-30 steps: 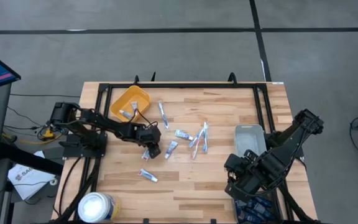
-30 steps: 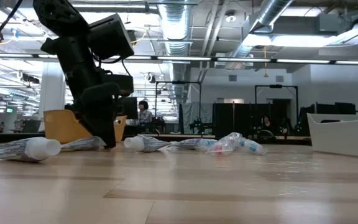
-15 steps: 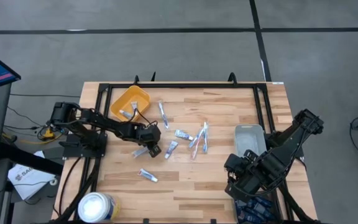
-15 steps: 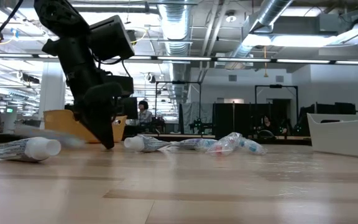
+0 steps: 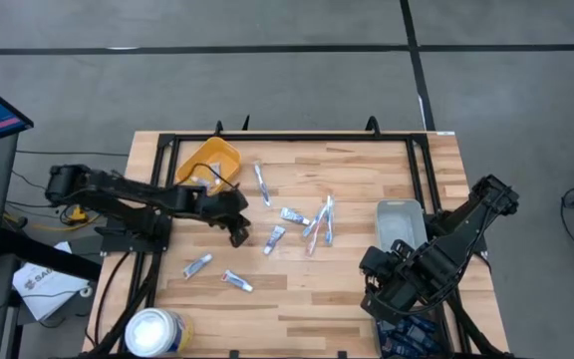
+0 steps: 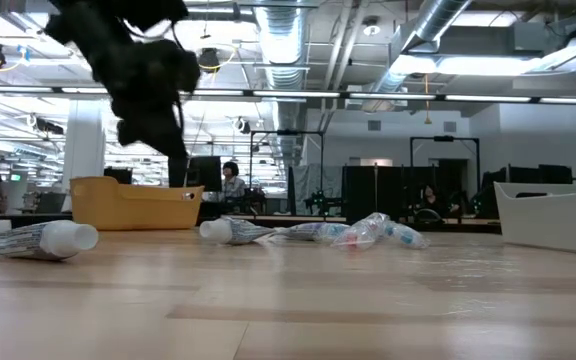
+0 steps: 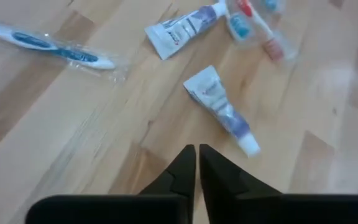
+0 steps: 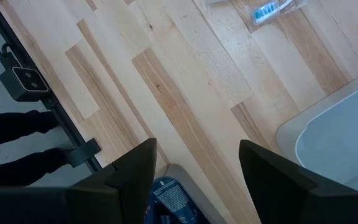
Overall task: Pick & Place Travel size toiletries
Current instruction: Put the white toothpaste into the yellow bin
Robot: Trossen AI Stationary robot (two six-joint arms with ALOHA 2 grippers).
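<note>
Holding two tubes (image 5: 201,180): yellow bin (image 5: 210,155)

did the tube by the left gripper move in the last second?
Yes. The white tube slid away from the yellow bin toward the table's near-left edge; the left gripper, shut and empty, lifted.

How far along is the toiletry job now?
Done: little that shows. The grey tray looks empty, and the left arm hides part of the yellow bin. In hand: nothing. The left gripper is shut and empty above the table, and the right gripper waits open by the tray. Left: tubes and toothbrushes lie scattered on the table.
</note>
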